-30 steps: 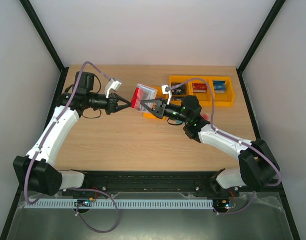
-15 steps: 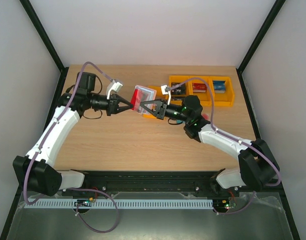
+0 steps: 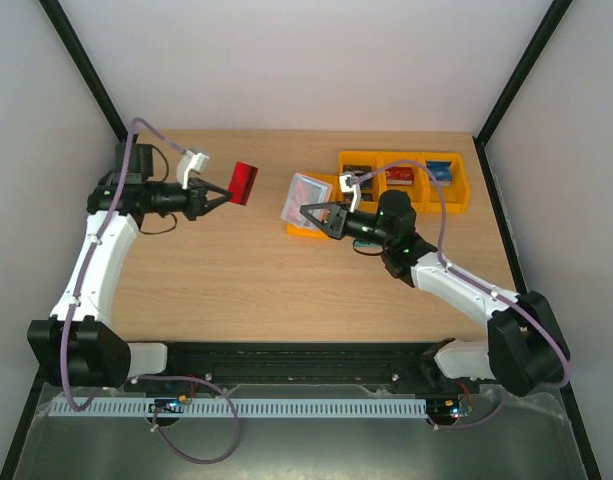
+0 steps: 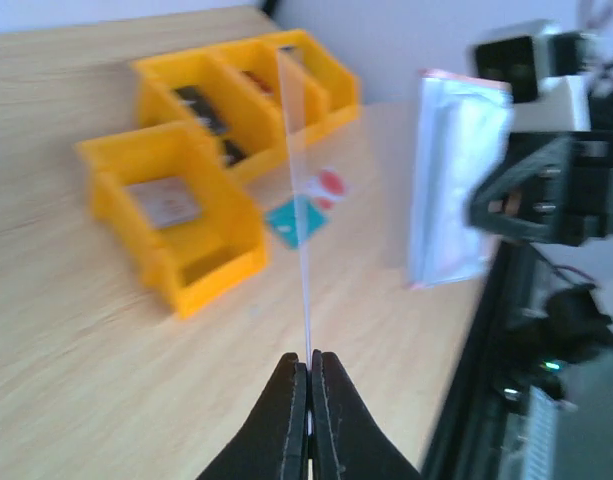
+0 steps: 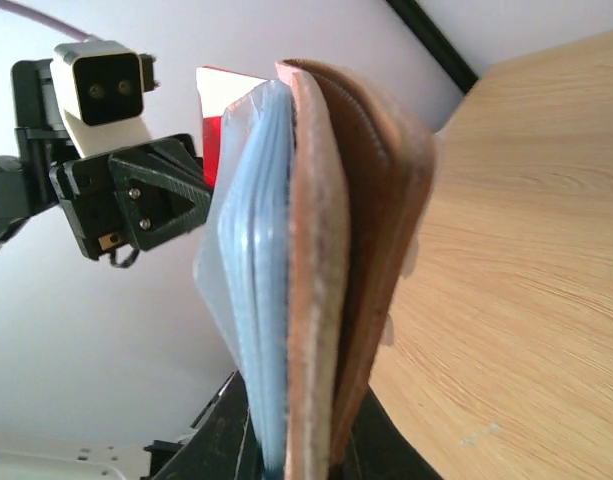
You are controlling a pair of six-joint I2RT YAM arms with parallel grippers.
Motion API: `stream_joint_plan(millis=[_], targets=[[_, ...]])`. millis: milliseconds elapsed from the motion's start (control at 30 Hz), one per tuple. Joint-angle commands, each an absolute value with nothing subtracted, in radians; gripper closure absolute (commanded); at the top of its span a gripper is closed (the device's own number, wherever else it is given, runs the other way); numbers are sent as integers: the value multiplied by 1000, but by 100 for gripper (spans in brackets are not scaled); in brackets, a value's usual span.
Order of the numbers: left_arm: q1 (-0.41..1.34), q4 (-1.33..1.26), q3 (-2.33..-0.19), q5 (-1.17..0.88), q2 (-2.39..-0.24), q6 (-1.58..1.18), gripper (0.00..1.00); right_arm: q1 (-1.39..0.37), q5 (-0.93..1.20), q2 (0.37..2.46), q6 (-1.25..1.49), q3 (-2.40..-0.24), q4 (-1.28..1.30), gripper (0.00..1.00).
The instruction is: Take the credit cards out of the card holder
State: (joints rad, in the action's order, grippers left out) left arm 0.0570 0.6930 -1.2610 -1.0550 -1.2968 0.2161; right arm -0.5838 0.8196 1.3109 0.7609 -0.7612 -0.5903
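Status: left gripper (image 3: 223, 192) is pressed together on one edge of the red card (image 3: 245, 182). The card hangs in the air over the far-left part of the table (image 3: 246, 280), well apart from the card holder (image 3: 306, 197). Right gripper (image 3: 309, 214) pinches the holder's lower end and holds it raised near the table's middle. The clear plastic sleeves are spread open beside the leather cover.

Risks noted:
1. Red card is held by a narrow pinch at one edge only. A quick swing or a tilted release could let it pivot out, land on edge and skid across the table.
2. Holder is gripped across its body. That squeeze likely clamps any card inside, so a pull may drag the holder from the jaws rather than free the card.
3. Holder's clear plastic sleeves are widely exposed. An off-line approach by the left arm could close on the leather lip as well.
4. Holder hangs near the orange bins (image 3: 422, 205). A slip could drop it into one, or onto the teal card (image 4: 291, 222), muddling the cards.
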Motion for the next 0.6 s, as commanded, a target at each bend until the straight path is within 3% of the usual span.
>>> stream_joint_plan(millis=[0,233,567], targets=[[-17,719,-1263,-942,-1276,302,98,-560,794,1252,678,-734,-461,98],[34,656,-1301,-553,-1269,395,98,-641,814,1407,704,-732,-419,98],[406,592,-1324,339,-1295,759,98,-764,817,1695,721,-925,-215,98]])
